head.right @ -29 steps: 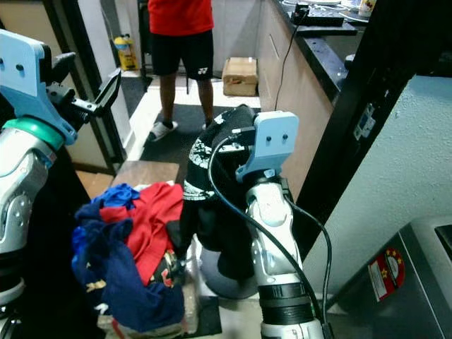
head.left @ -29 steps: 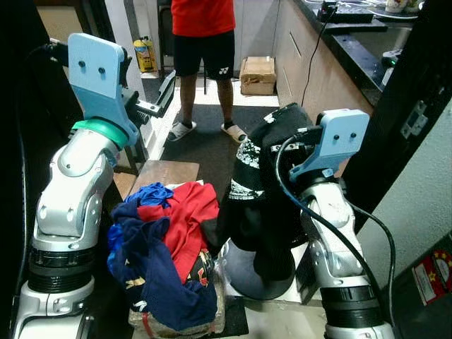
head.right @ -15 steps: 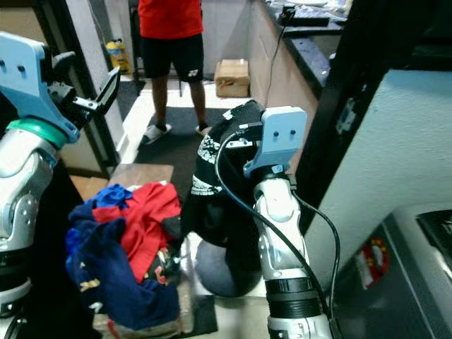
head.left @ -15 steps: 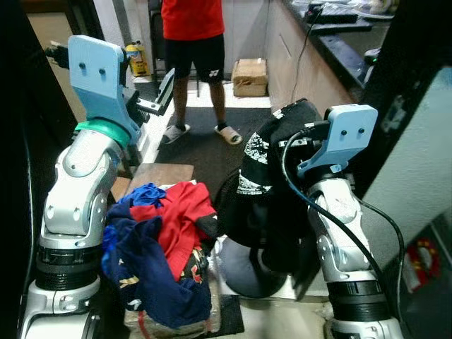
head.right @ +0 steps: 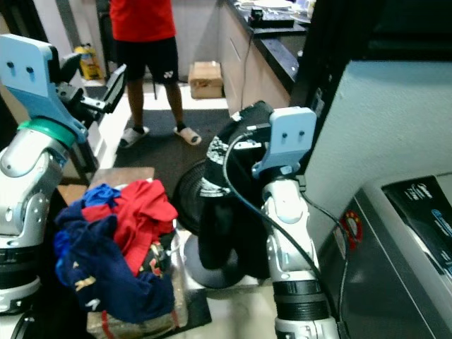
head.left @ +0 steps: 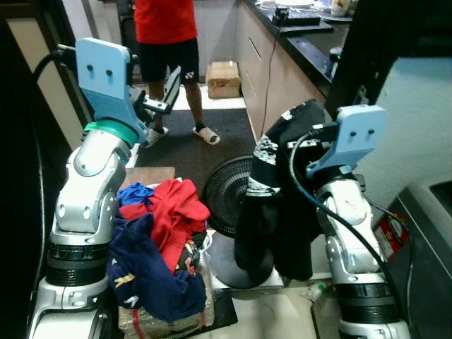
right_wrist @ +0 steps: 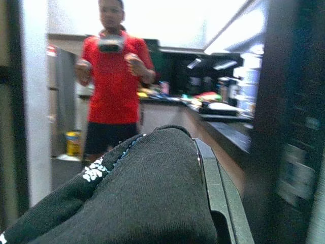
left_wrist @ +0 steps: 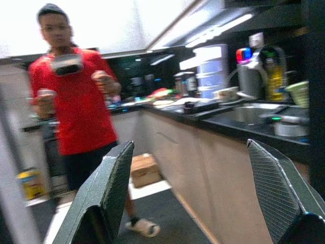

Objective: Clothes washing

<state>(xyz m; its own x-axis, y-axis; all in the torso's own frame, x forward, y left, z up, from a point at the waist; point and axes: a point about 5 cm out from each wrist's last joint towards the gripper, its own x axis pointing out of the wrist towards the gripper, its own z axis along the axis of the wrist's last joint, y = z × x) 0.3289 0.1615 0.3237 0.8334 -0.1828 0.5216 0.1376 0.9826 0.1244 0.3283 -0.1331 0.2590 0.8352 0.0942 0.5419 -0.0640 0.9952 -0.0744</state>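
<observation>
Fingers of the right gripper clamp a black garment, held high so it hangs clear of the floor fan — bound, presumably, for the washing machine. Left gripper gapes empty (more clothes wait below).

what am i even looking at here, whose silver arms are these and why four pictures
The silver arms belong to a humanoid robot doing laundry. Two pictures come from its head camera, looking down; the other two come from cameras on its wrists, looking along the black fingers.

The right gripper is raised with a black garment draped over it, hanging down. The left gripper is raised too, its fingers spread apart and empty.

Below sits a pile of red and blue clothes, and beside it a floor fan. A washing machine stands to the robot's right. A person in a red shirt stands ahead, by the kitchen counter.
</observation>
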